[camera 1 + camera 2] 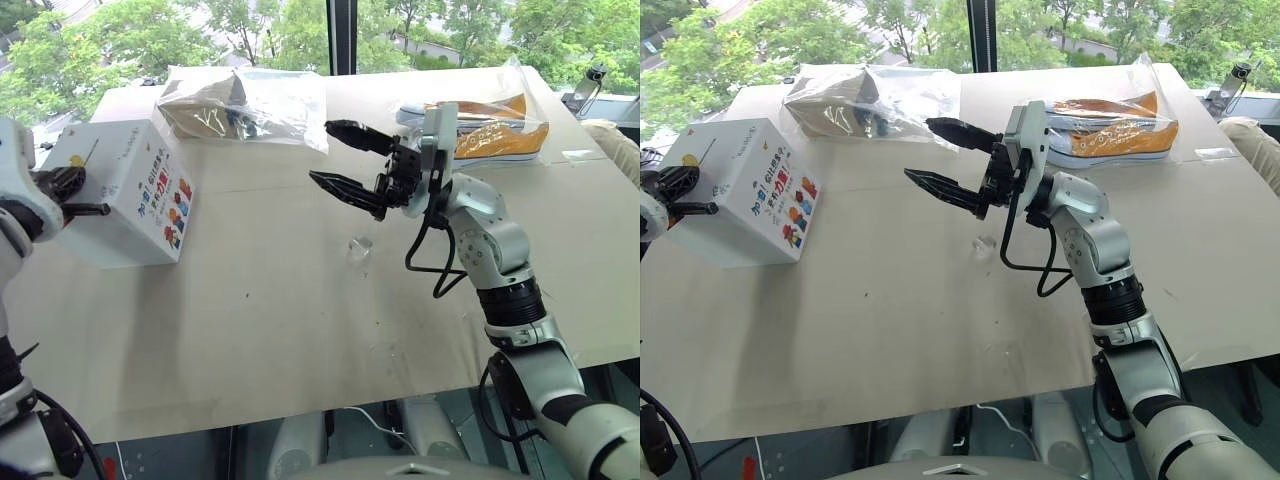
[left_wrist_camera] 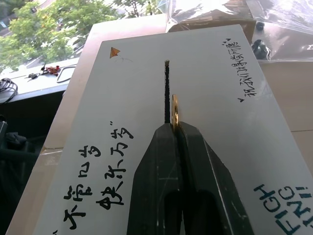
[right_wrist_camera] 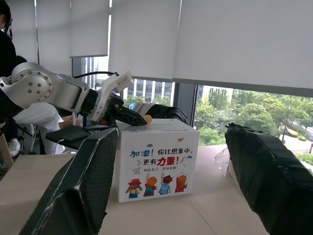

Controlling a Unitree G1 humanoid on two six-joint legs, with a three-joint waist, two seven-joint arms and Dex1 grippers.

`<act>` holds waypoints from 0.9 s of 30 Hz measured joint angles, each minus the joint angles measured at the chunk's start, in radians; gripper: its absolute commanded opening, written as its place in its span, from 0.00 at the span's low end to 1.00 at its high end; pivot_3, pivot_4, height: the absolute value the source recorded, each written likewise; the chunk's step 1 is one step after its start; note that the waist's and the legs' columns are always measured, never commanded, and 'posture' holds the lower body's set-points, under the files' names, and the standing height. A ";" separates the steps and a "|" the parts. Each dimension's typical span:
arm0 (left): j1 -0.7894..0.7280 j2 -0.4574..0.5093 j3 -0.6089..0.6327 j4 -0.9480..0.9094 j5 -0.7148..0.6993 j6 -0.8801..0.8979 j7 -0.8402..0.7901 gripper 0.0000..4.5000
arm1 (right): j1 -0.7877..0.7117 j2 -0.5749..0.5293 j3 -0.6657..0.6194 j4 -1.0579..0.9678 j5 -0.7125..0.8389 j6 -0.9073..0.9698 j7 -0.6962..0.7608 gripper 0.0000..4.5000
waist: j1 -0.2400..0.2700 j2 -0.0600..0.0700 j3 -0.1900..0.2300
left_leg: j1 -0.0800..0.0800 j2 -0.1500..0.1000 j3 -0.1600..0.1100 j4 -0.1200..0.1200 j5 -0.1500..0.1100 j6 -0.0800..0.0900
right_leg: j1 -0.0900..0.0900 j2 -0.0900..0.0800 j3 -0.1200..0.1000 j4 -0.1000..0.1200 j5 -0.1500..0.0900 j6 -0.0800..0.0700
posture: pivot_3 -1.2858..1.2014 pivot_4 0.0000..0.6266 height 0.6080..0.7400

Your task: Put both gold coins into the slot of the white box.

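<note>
Head views: white box sits near the table's left edge, toward the far-left corner, printed panel facing the middle. My left gripper hovers over the box top at its near-left side, fingers pinched together. My right gripper hangs above the table's centre, fingers spread wide, nothing between them. Two clear bags with shoes lie along the far edge; a small clear plastic piece rests mid-table, below the right gripper. Left wrist view: fingers clamped on one gold coin, held on edge, its rim just beside the near end of the slot, slightly to one side of the dark slit. Coin looks roughly parallel with the slot, not yet in. Right wrist view: wide-open black fingers frame the box; the left gripper shows above the box top with a gold speck at its tip. Second coin: I cannot find it in any view. Risks, as I judge: the coin stands a little off the slit, so lowering now could land it flat on the cardboard; releasing early could let it roll off the box toward the table's left edge; a slight twist could jam it at the slot's lip.
</note>
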 measured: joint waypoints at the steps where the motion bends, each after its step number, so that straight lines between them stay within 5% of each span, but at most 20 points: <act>1: -0.001 -0.002 0.000 0.000 0.001 0.001 0.001 0.00 | 0.000 0.000 0.000 0.000 -0.001 0.000 -0.001 0.84 | 0.000 0.000 0.000 | 0.000 0.000 0.000 0.000 0.000 0.000 | 0.000 0.000 0.000 0.000 0.000 0.000 | 0.52 0.24 1.00; 27: 0.004 -0.049 0.021 -0.049 0.044 0.031 0.061 0.00 | 0.000 -0.001 -0.008 0.005 -0.014 0.000 -0.012 0.84 | -0.002 0.000 0.000 | 0.001 0.000 0.001 0.000 0.000 0.000 | 0.000 0.000 0.001 0.002 0.000 0.000 | 0.52 0.24 1.00</act>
